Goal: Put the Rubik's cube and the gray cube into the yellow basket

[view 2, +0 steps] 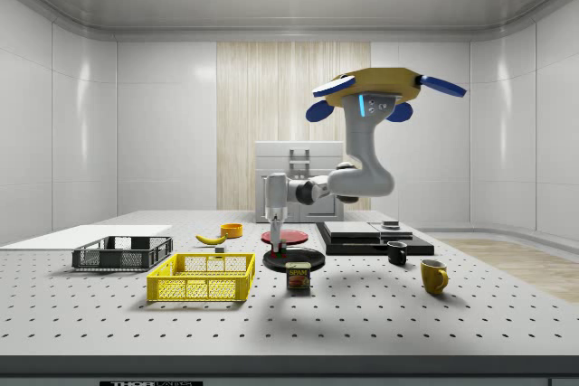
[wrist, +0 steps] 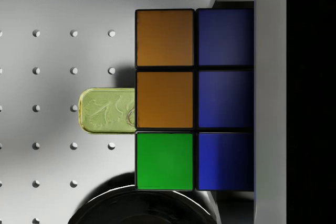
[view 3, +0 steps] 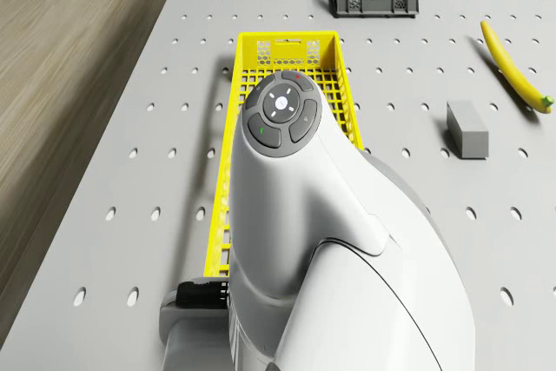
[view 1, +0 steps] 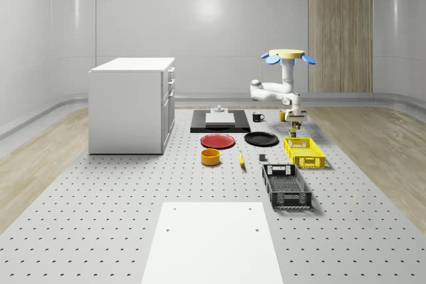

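Looking over one perforated table [view 1: 100, 217], largest of all, with one white cabinet [view 1: 132, 104] at the whole-scene view's left and one white sheet [view 1: 213, 241] cut off by the near edge. Next in bulk, one drone [view 2: 380, 88] hovering above the table's far part, over the mugs, its white arm [view 3: 295, 241] blocking most of the near end of the one yellow basket [view 3: 291, 49] in the drone view. Beyond, one black mat [view 1: 219, 124] carrying a pale object too small to name. Beside the yellow basket, one dark crate [view 1: 286, 185], partly cut off in the drone view. Counting two plates, a red plate [view 1: 217, 141] and a black plate [view 1: 261, 139], the latter mostly cut off by the bottom edge of the wrist view. Then one orange bowl [view 1: 210, 157], one banana [view 3: 517, 76], two mugs, a black mug [view 2: 396, 252] and a yellow mug [view 2: 433, 276], and one can [view 2: 298, 276], its lid partly covered in the wrist view. Smallest: one gray cube [view 3: 469, 129] lying on the table between banana and yellow basket, apart from both; one Rubik's cube [wrist: 194, 98] clamped in the closed gripper [view 2: 275, 221], held in the air above the can and black plate, beside the basket's far end, not in it.
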`<state>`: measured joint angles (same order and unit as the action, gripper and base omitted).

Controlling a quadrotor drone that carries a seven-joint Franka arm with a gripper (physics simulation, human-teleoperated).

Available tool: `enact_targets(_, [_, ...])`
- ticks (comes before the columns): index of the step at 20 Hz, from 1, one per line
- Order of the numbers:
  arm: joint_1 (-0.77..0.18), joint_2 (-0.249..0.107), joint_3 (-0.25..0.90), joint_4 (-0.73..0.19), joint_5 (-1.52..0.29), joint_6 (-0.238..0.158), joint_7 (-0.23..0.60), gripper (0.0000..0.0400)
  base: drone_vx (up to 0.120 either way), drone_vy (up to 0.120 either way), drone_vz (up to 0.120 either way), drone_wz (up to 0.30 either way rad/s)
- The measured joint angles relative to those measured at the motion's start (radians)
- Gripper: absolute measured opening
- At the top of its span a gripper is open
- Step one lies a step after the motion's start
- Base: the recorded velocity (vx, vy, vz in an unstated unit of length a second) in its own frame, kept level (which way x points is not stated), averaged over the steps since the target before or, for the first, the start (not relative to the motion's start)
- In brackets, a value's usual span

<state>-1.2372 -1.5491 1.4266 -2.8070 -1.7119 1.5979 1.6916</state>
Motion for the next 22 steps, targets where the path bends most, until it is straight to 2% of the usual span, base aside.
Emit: enact_targets(22, [-0.004,-0.024,0.002,0.001,0.010,0.022,0.003,0.0325,0.120,0.000,0.000,0.000])
